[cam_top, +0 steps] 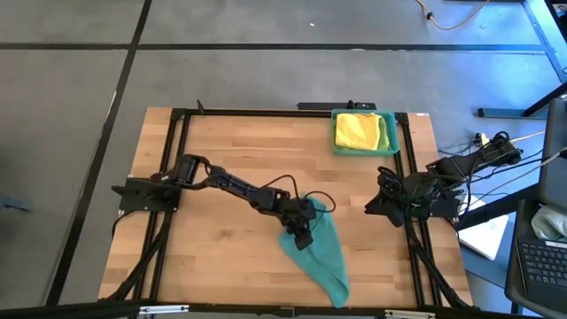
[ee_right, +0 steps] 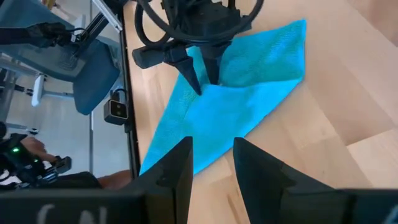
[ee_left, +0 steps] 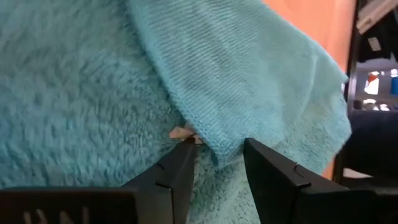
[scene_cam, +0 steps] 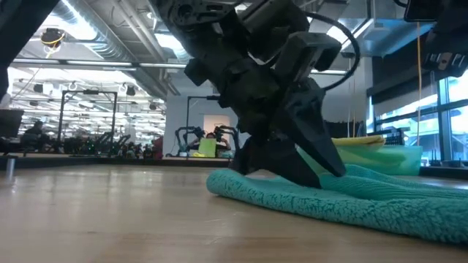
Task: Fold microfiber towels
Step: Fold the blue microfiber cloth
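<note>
The teal towel (cam_top: 317,252) lies near the front edge of the tabletop (cam_top: 221,159), toward the middle. The left gripper (cam_top: 303,232) is down on the towel's rear corner, fingers part open with a fold of cloth between them. The right gripper (ee_right: 211,165) waits at the right edge, fingers part open and holding nothing. A yellow towel (cam_top: 359,131) lies in the tray (cam_top: 390,120) at the rear edge.

Bare table (cam_top: 221,257) left of teal towel (cam_top: 323,257)
</note>
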Available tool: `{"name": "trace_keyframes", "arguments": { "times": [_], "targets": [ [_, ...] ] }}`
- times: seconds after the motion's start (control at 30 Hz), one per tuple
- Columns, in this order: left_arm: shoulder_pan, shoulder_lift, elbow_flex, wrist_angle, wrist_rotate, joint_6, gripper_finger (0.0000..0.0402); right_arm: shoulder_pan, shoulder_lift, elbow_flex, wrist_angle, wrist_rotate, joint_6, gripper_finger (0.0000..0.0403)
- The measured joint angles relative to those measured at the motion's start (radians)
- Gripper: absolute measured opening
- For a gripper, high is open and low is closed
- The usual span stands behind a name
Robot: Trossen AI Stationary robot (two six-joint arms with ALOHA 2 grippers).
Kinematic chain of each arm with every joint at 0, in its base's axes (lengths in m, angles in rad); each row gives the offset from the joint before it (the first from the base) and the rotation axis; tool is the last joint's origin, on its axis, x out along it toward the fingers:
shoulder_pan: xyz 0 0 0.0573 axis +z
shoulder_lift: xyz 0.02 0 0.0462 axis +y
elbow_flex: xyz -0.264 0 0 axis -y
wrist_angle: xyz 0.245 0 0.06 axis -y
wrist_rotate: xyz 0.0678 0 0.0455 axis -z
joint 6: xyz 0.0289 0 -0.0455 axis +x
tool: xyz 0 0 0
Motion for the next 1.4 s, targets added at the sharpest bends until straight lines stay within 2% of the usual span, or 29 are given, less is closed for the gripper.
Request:
{"name": "trace_keyframes", "arguments": {
  "times": [0.23,0.37,0.8,0.93,1.17,1.4],
  "targets": [
    [-0.018,0.000,0.000,0.061,-0.115,-0.026,0.0135,0.000,0.000,0.000,0.001,-0.007,0.001,0.0118],
    [-0.014,0.000,0.001,0.166,-0.113,-0.074,0.0135,0.000,0.000,0.000,0.000,-0.006,0.000,0.0118],
    [-0.015,-0.001,0.001,0.164,-0.023,-0.129,0.0132,0.000,0.000,0.000,-0.003,-0.003,-0.001,0.0118],
    [-0.015,-0.010,0.001,0.167,-0.018,-0.162,0.0103,0.000,0.000,0.000,-0.003,0.003,-0.016,0.0118],
    [-0.010,-0.010,0.000,0.173,0.017,-0.212,0.0009,0.000,0.000,0.000,-0.006,0.004,-0.031,0.0118],
    [0.006,-0.017,0.011,0.164,0.045,-0.253,0.0001,0.000,0.000,0.000,-0.005,0.032,-0.043,0.0118]
  ]
}}
